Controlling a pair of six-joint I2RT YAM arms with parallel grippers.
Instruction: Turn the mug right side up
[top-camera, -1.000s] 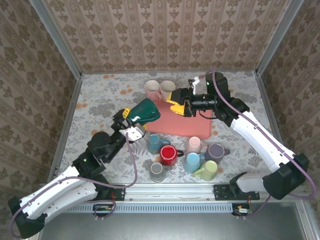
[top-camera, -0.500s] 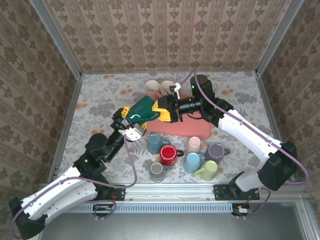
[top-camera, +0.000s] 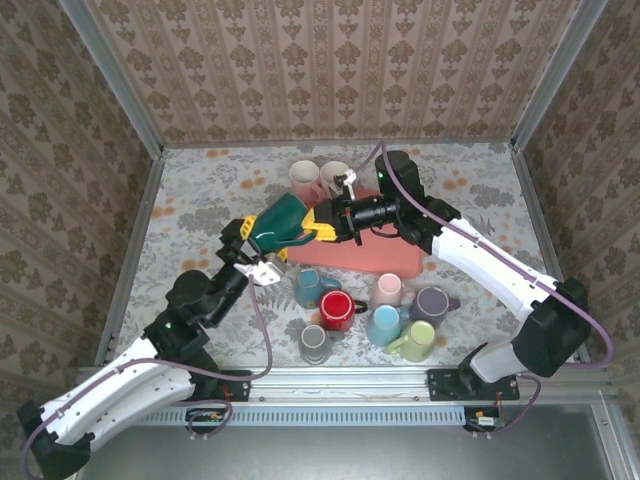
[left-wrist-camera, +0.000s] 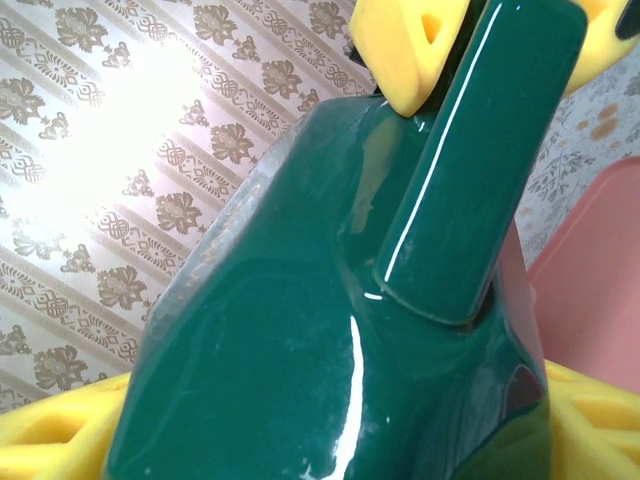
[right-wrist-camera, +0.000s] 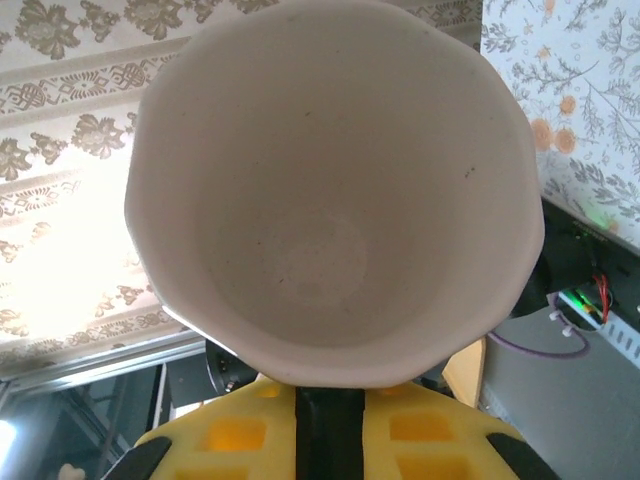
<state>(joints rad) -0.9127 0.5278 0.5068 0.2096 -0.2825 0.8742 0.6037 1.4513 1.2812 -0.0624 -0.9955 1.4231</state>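
Floral-patterned tabletop (top-camera: 200, 190) lies below the glossy dark-green ceramic mug (top-camera: 283, 222), which hangs in mid-air on its side. The left gripper (top-camera: 260, 243) clamps its body and the right gripper (top-camera: 322, 222) pinches its handle (left-wrist-camera: 480, 150). Righting it and setting it down look to remain.

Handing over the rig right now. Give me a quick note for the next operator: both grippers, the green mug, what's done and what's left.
Left gripper: closed around the body of the green mug.
Right gripper: shut on the mug's handle; its wrist camera looks straight into the mug's pale inside.
Mug: held in the air on its side, above the table near the pink mat, mouth toward the right arm.
Done: mug is off the table, with both grippers on it.
Left: probably release the left, turn the mug mouth-up with the right, and set it down.
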